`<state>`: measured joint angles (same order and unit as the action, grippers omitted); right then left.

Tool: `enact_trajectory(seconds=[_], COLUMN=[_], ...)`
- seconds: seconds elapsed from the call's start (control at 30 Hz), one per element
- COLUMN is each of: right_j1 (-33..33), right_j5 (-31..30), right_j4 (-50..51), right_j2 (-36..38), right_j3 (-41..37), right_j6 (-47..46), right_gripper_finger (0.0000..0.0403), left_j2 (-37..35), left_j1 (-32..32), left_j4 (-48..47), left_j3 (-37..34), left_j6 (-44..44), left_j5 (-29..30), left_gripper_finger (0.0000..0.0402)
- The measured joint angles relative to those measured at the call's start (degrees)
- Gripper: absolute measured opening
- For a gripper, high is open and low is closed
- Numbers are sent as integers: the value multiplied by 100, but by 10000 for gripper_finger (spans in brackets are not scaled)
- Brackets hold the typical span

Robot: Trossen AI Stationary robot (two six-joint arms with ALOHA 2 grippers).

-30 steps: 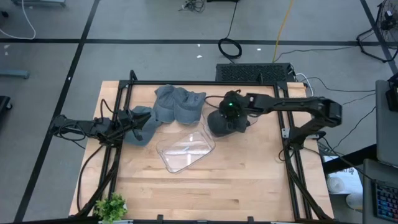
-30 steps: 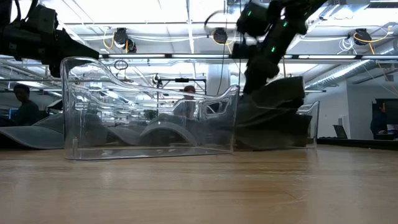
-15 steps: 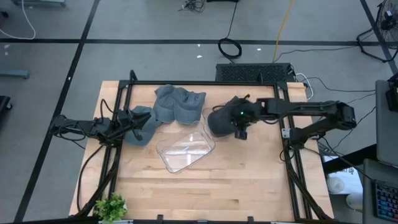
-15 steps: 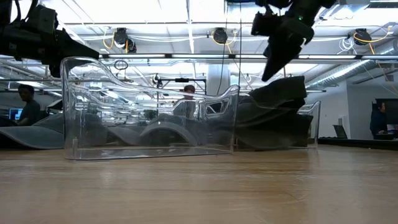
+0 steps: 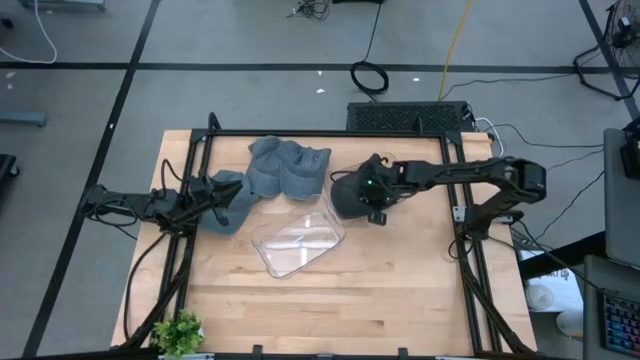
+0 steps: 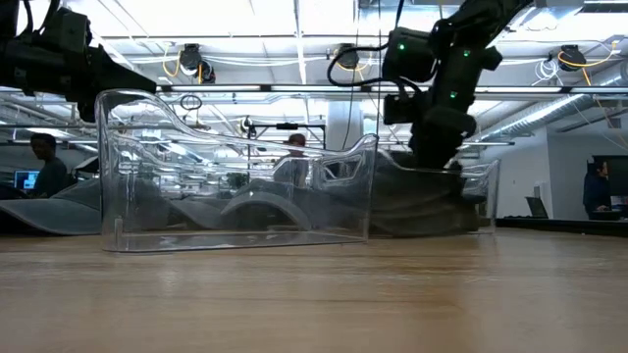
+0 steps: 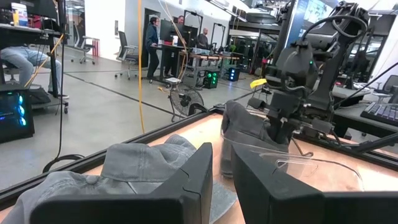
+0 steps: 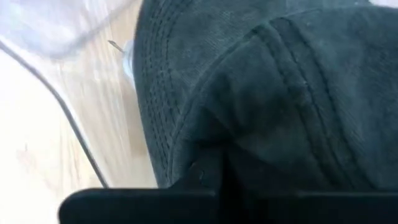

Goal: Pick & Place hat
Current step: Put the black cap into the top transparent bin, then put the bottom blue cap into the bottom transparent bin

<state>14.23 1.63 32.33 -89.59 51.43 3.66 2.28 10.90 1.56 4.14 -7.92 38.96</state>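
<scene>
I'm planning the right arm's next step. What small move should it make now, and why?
Probably lift a little. The right end effector is shut, pressed down on the dark hat, which lies in a second clear bin beside the empty one. Raising it would show whether the cloth is truly gripped.

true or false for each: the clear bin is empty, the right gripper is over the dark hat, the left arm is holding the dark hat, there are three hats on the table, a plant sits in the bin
1. The clear bin holds nothing. True.
2. The right gripper is down on the dark hat, fingers shut. True.
3. The left gripper holds the dark hat. False: it sits at the grey hat on the table's left side.
4. Three hats lie on the table. False: there are four, counting the two grey hats at the back.
5. A plant sits in the bin. False: the plant stands at the table's near left corner.
</scene>
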Motion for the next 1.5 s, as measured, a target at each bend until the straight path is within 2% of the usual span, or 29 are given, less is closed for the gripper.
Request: enact_trajectory(seconds=[0.3,0.53,0.9,0.97,1.07,1.2,1.33,1.5], right_j1=[67,65,-4,-59,-142,-244,-233,-235], right_j5=[10,8,17,291,1059,1662,1656,1633], right_j4=[-232,-119,-685,-891,-1371,-2408,-3591,-4402], right_j2=[280,1276,2610,2778,3064,3627,4398,5477], right_j3=[-65,-108,-93,-93,-130,-797,-1868,-2896], right_j6=[-146,-302,-459,-458,-330,-172,-192,-323], right_gripper_finger=[0,0,0,0,0,0,0,0], left_j2=[2,2,0,1,1,2,1,0], left_j1=[0,1,0,2,2,0,1,2], left_j4=[1,2,2,0,0,0,1,2], left_j3=[0,0,0,0,0,0,-1,0], left_j6=[0,0,0,0,1,0,0,0], left_j5=[-1,-1,0,-1,-1,-2,-2,-1], left_gripper_finger=[67,67,67,67,67,67,67,67])
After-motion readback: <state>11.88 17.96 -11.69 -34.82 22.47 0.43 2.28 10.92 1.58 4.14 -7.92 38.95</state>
